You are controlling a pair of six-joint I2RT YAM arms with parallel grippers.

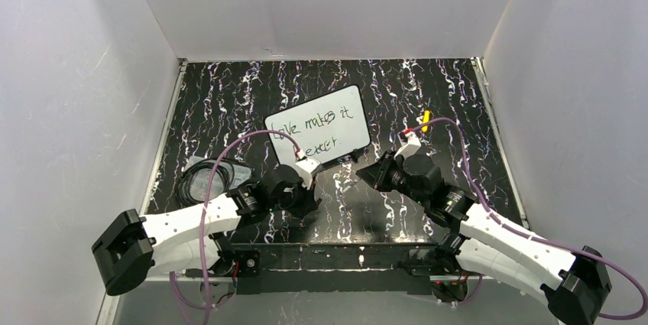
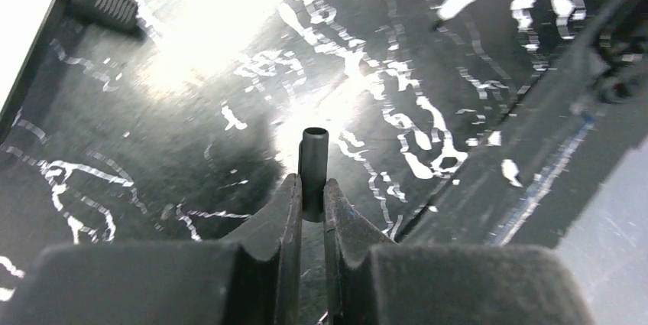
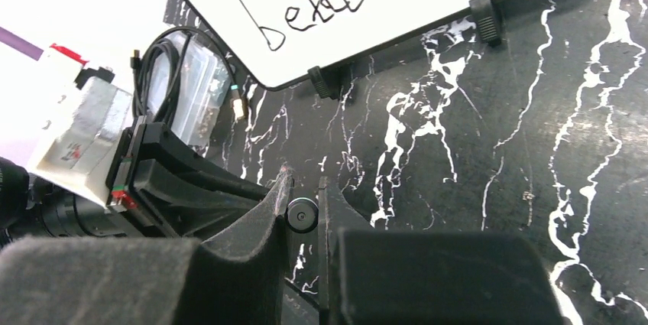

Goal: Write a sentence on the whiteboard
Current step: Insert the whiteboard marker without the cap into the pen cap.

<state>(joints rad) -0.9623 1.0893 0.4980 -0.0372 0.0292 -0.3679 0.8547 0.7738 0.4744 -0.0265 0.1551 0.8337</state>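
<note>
The whiteboard (image 1: 319,122) lies tilted at mid table, with "Love makes it better." written on it in black. Its lower part and clip feet show in the right wrist view (image 3: 428,4). My left gripper (image 1: 309,201) is just in front of the board's near left corner. In the left wrist view it (image 2: 311,183) is shut on a short black hollow tube (image 2: 314,158), seemingly a pen cap, with its open end pointing away. My right gripper (image 1: 365,172) is near the board's near right corner. In its wrist view it (image 3: 303,187) is shut on a white pen with a black end (image 3: 302,215), seen end-on.
A coiled black cable on a clear plastic box lies at the left, also in the right wrist view (image 3: 183,80). A small yellow thing (image 1: 425,120) sits beside the right wrist. White walls close in the black marbled table (image 1: 428,80) on three sides.
</note>
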